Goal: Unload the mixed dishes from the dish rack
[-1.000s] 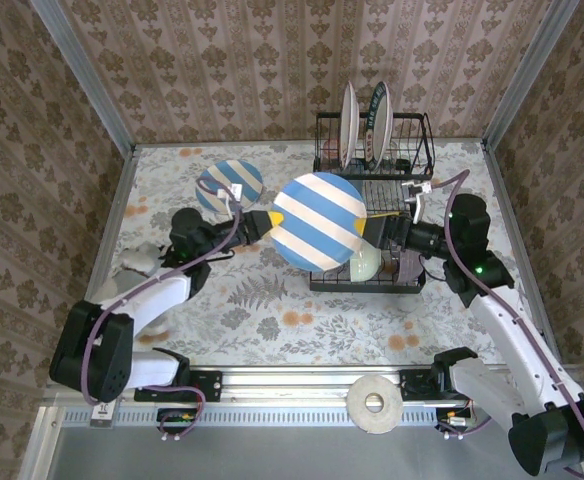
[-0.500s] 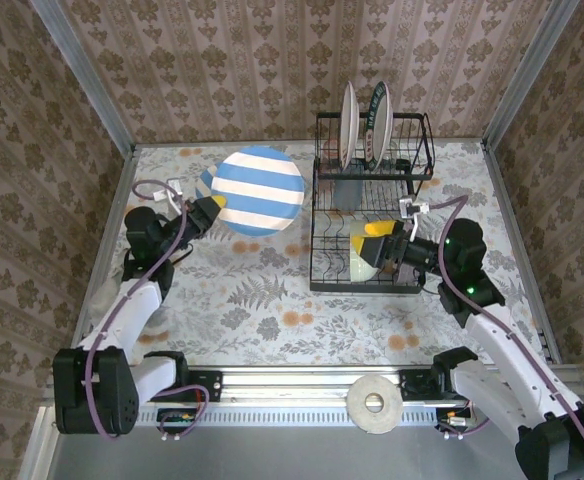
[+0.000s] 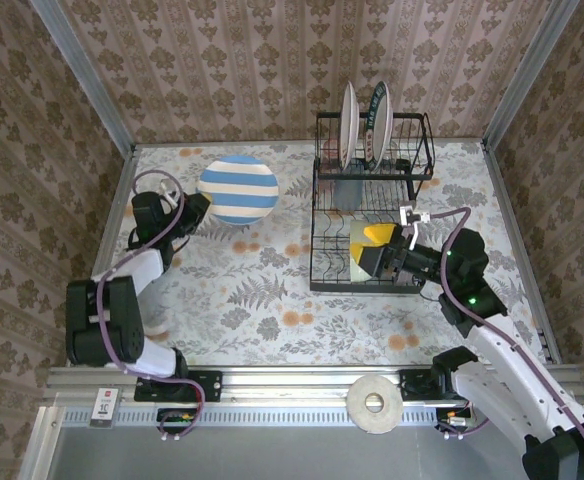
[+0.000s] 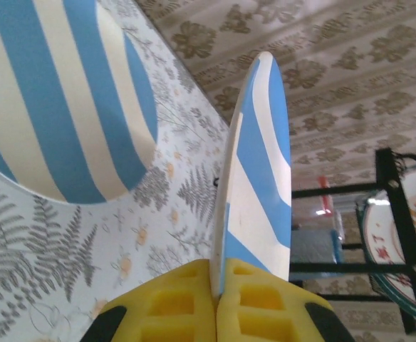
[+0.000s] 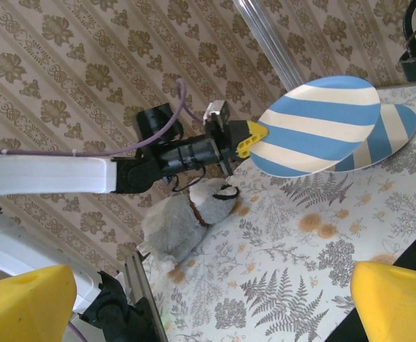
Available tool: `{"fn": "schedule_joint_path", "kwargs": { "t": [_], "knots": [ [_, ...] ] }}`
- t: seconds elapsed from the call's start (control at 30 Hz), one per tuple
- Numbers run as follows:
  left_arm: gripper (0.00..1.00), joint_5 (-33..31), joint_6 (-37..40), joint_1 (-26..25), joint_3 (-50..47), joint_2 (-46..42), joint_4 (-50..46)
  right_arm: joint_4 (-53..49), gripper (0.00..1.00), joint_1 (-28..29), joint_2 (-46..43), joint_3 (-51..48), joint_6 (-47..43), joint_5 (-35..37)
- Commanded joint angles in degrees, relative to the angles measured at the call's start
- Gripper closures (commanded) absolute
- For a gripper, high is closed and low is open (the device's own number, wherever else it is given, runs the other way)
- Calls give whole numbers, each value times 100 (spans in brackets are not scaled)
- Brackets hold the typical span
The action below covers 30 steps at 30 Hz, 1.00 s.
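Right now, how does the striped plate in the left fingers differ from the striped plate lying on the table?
The held plate is pinched at its rim by the left fingers, off the table; the table plate lies flat, untouched. The held plate hangs over the table plate, partly covering it. Both are round with blue and white stripes.

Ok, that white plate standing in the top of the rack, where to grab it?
Probably its top rim, from straight above. The white plate stands on edge in the dish rack, rim clear above the wires, a second plate close beside it, so pinch across the thin edge.
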Motion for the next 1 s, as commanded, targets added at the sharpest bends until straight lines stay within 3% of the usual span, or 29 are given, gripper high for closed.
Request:
{"fn": "schedule_joint_path", "kwargs": {
  "t": [0.0,0.4,0.97],
  "knots": [
    [100,-126,296,149,596,470,174,110,0,83,-74,-50,-87,106],
    [100,-75,159,413,1838,2262,261,-18,0,227,-39,-6,-203,152],
    [100,-155,601,425,2713,3057,-496,-128,0,295,-74,29,-281,186]
  ]
}}
